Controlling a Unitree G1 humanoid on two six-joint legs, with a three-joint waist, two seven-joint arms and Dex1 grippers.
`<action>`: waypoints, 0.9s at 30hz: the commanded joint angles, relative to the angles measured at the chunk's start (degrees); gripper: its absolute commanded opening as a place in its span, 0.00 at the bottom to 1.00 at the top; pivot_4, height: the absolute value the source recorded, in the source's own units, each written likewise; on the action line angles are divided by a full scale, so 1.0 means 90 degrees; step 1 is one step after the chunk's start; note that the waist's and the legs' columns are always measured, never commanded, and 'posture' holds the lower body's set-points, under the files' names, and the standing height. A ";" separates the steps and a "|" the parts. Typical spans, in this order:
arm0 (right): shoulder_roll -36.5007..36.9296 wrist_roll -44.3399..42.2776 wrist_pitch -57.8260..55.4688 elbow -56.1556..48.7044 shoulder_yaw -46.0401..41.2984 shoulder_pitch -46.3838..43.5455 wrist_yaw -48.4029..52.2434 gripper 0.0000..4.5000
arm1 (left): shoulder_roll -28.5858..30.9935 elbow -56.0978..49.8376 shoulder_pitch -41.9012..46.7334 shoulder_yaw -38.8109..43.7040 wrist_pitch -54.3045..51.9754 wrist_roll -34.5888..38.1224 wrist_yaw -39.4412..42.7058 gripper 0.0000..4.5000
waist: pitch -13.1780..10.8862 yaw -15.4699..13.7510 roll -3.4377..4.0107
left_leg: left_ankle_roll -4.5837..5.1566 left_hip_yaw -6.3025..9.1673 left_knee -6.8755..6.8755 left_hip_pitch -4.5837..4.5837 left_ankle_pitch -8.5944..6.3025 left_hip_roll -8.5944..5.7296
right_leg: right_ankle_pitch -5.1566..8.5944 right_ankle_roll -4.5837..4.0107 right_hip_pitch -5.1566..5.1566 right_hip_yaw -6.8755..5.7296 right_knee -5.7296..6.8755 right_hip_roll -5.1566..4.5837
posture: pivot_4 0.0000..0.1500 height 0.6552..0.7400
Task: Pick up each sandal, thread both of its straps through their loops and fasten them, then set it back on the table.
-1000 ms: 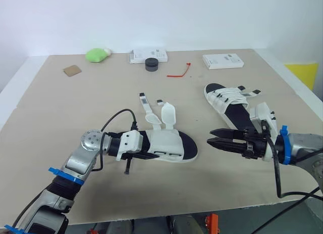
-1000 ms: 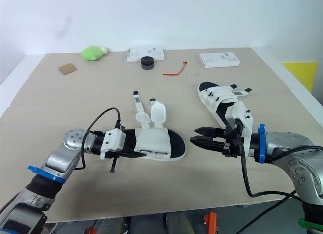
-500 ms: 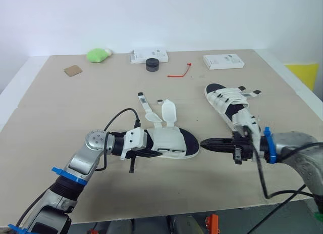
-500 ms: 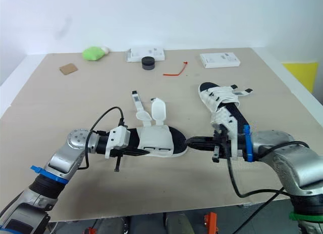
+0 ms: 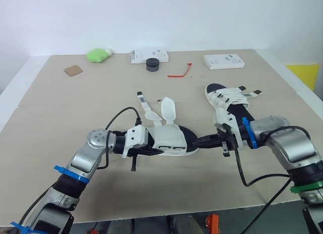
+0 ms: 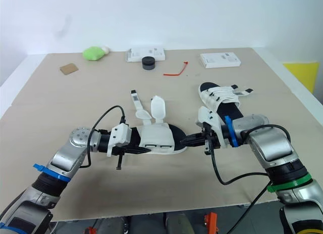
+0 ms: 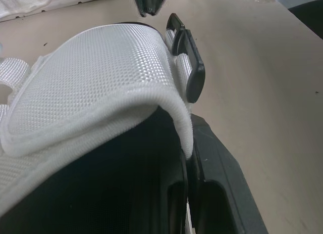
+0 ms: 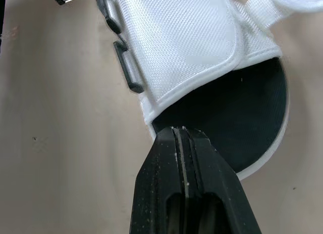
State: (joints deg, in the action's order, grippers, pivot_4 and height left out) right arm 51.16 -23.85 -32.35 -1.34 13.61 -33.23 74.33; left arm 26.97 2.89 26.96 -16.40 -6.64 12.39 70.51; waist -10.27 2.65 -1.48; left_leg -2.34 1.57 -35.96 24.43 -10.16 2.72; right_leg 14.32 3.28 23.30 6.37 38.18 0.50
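The near sandal point(image 5: 169, 140) is lying flat in the middle of the worktop point(image 5: 75, 107), its two straps point(image 5: 169, 110) flaring loose away from you and its black loops point(image 8: 123, 67) sitting empty along the side of the upper. On this one, then, you are starting from nothing: no lift, no threading, no fastening. Your left gripper point(image 5: 155, 151) is working at the heel end, its jaws appearing to pinch the sandal's near side wall. Your right gripper point(image 5: 201, 142) is nosing against the toe rim, its jaws pressed together and gripping nothing. The far sandal point(image 5: 229, 100) is sitting on the worktop just beyond your right arm, its own straps crossing the upper with their tips poking out to the right. Whether they are running through their loops is too small to tell, so you are best counting that one as unchecked. By this look you are at the pick-up of the near sandal, with most of the job waiting ahead.
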 commanded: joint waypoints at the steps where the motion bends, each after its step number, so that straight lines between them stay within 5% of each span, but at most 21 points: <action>1: -0.0073 0.0256 0.0281 0.0306 0.0076 -0.0347 0.0369 0.00 | 0.0085 -0.0288 -0.0062 0.0052 0.0017 0.0164 0.0123 0.00 | 0.0000 0.0002 0.0000 | 0.0000 0.0000 0.0000 0.0000 0.0000 0.0000 | 0.0000 0.0000 0.0000 0.0000 0.0000 0.0000 | 1.00 1.00; 27: -0.1486 0.1014 0.0532 0.1012 0.0442 -0.0894 0.0709 0.00 | 0.0086 -0.0337 -0.0028 0.0005 -0.0144 0.0163 0.0157 0.00 | -0.0001 0.0003 0.0002 | 0.0001 0.0003 -0.0001 0.0001 -0.0001 0.0002 | 0.0004 -0.0006 0.0003 -0.0002 0.0010 0.0003 | 1.00 1.00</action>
State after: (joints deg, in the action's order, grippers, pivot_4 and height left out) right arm 38.34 -13.23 -27.57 9.75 18.57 -40.43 79.78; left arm 27.90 1.23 26.25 -16.39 -7.89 12.87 71.70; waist -10.28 2.69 -1.46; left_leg -2.34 1.59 -35.97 24.44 -10.16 2.73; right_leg 14.36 3.22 23.33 6.36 38.27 0.53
